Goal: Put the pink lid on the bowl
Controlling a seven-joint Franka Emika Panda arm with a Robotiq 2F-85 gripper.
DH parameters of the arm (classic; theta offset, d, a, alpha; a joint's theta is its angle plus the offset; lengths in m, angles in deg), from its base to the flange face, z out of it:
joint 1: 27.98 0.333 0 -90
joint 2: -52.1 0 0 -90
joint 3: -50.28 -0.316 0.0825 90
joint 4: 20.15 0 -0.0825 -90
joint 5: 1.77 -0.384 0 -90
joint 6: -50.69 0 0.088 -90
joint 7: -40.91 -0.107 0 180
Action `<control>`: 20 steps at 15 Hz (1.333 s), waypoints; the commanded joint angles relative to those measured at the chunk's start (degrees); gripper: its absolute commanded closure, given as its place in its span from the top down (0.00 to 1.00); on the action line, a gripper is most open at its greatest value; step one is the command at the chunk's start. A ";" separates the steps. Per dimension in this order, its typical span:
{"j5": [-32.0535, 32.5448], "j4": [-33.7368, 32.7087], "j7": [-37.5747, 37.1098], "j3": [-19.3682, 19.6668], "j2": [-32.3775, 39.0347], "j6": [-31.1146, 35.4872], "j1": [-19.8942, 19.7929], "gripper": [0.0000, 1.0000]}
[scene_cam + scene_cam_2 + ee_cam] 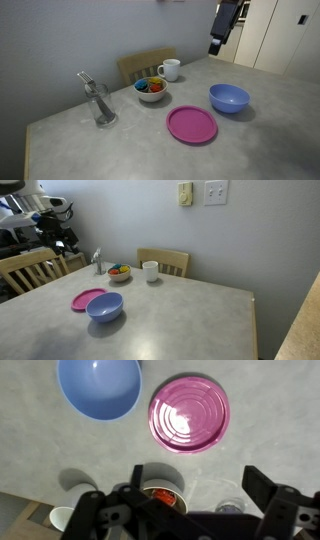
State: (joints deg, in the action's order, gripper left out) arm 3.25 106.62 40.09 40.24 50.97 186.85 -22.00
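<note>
The pink lid [191, 125] lies flat on the grey table, right beside the blue bowl [229, 97], which stands upright and empty. In an exterior view the lid [84, 300] is partly hidden behind the bowl [105, 306]. My gripper [216, 45] hangs high above the part of the table where both are. From the wrist, the lid [188, 415] and the bowl [98, 385] show side by side far below. The gripper [205, 485] is open, with nothing between its fingers [262, 485].
A small white bowl with colourful contents [151, 89], a white mug [170, 69] and a glass holding utensils [99, 103] stand on the table's far part. A wooden chair [145, 65] is pushed against that edge. The table top [190, 320] is bare beyond the bowl.
</note>
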 commanded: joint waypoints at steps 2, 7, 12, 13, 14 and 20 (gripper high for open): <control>-6.03 -9.29 -0.65 0.08 13.57 4.46 1.67 1.00; -10.42 -14.65 1.55 -1.31 22.09 5.14 3.00 1.00; -9.11 -13.16 -0.12 -0.42 20.40 4.40 3.49 1.00; -9.50 -13.86 -0.77 -0.34 21.13 4.38 3.50 1.00; -10.36 -14.79 -0.56 -0.58 22.69 4.74 3.26 1.00; -15.95 -18.16 3.02 -2.31 30.63 8.61 2.15 1.00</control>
State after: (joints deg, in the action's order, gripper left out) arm -10.19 91.09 40.34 39.13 77.07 193.09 -18.90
